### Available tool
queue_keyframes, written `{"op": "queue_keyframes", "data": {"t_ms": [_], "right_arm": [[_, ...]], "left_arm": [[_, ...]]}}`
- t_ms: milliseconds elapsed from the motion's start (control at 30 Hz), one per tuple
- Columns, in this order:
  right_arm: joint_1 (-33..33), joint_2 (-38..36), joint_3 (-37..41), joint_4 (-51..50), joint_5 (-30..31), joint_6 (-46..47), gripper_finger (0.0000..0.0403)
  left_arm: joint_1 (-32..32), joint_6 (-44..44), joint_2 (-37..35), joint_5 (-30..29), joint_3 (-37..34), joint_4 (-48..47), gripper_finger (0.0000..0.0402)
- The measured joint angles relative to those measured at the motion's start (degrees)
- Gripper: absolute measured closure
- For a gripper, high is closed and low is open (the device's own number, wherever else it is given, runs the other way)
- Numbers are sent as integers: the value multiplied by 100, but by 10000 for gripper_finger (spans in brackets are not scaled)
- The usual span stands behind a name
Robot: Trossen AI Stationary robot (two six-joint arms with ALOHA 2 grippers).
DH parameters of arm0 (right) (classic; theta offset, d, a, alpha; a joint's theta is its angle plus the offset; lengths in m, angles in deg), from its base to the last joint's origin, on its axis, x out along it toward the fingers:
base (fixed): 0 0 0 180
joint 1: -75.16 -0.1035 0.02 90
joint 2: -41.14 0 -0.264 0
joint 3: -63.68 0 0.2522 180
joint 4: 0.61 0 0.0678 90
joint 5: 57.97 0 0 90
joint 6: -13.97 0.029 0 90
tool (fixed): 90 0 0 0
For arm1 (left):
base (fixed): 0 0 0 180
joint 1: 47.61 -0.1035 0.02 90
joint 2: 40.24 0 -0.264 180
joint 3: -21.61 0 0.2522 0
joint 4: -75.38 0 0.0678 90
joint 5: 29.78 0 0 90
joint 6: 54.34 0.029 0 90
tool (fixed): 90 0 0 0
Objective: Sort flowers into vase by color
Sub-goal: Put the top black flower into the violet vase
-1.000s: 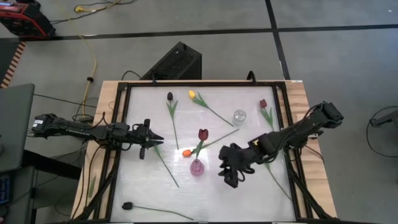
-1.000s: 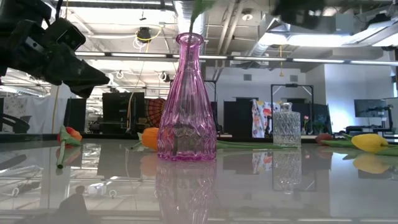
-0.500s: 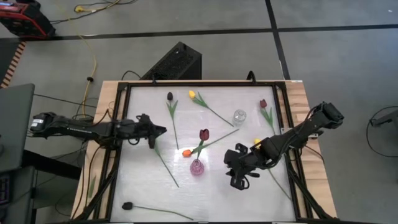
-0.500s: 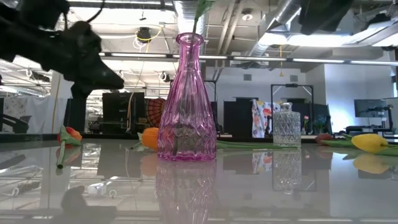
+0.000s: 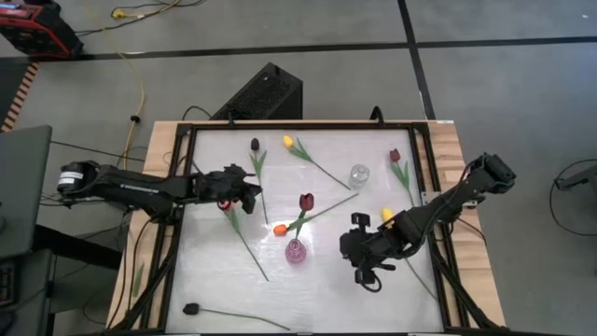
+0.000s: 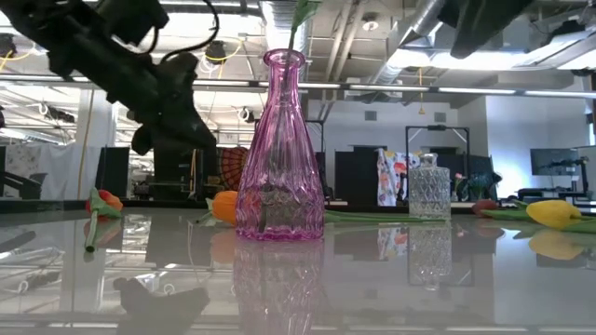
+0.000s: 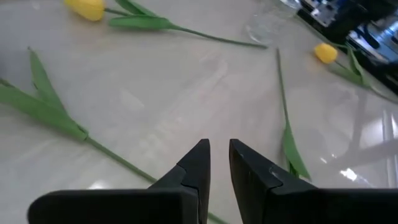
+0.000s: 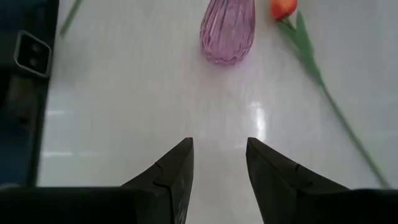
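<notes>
A pink glass vase (image 5: 295, 250) (image 6: 279, 149) (image 8: 227, 28) stands upright with a maroon tulip (image 5: 305, 201) in its neck. A small clear vase (image 5: 359, 175) stands farther right. Loose tulips lie flat on the white table: dark maroon (image 5: 255, 146), yellow (image 5: 288, 142), maroon (image 5: 395, 155), orange-red (image 5: 279, 230) (image 8: 283, 7) and a second yellow (image 5: 386, 214). My left gripper (image 5: 250, 193) (image 7: 217, 155) hovers beside the dark maroon tulip's stem (image 7: 43, 109), open by a narrow gap. My right gripper (image 5: 362, 266) (image 8: 219, 162), open and empty, hovers right of the pink vase.
A red tulip lies left of the pink vase. A dark-headed flower (image 5: 189, 307) lies at the near left corner. A black frame (image 5: 182, 187) borders the table. Open white surface spreads near the front edge between the arms.
My left gripper has swept toward the table's right and slightly toward the far edge, reaching the dark maroon tulip's stem and turning as it went. My right gripper has drawn back from the pink vase, toward the right. The flowers and vases have stayed put.
</notes>
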State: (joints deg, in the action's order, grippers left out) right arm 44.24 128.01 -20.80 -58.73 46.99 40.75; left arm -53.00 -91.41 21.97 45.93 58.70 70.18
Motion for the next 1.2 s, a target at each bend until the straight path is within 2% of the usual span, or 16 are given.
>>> {"op": "queue_keyframes", "data": {"t_ms": [233, 367, 467, 600, 700, 800, 933, 1033, 1200], "right_arm": [[-10, -9, 673, -24, 17, -798, 230], [109, -331, 1349, 83, 12, -1031, 230], [219, -1012, 2021, 342, 18, -1057, 230], [400, -2268, 3066, 1107, 17, -1083, 230], [506, -3202, 3780, 1653, 16, -1076, 230], [600, -3931, 4302, 2163, 15, -1034, 230], [669, -4529, 4725, 2489, 15, -1030, 230], [673, -4699, 4929, 2679, 16, -1030, 230], [671, -4710, 5070, 2726, 15, -1017, 230]], "left_arm": [[-48, -905, 529, -354, 143, -14, 332], [-46, -1393, 775, -544, 143, 8, 308], [-46, -1655, 996, -606, 143, 164, 286], [-46, -1836, 1385, -598, 151, 573, 259], [-63, -2085, 1726, -602, 409, 602, 249], [-145, -2041, 2030, -564, 889, 252, 248], [-327, -1844, 2433, -713, 1706, -881, 252], [-501, -1874, 2790, -796, 2157, -1525, 252], [-837, -1912, 3338, -461, 2610, -2092, 252]]}}
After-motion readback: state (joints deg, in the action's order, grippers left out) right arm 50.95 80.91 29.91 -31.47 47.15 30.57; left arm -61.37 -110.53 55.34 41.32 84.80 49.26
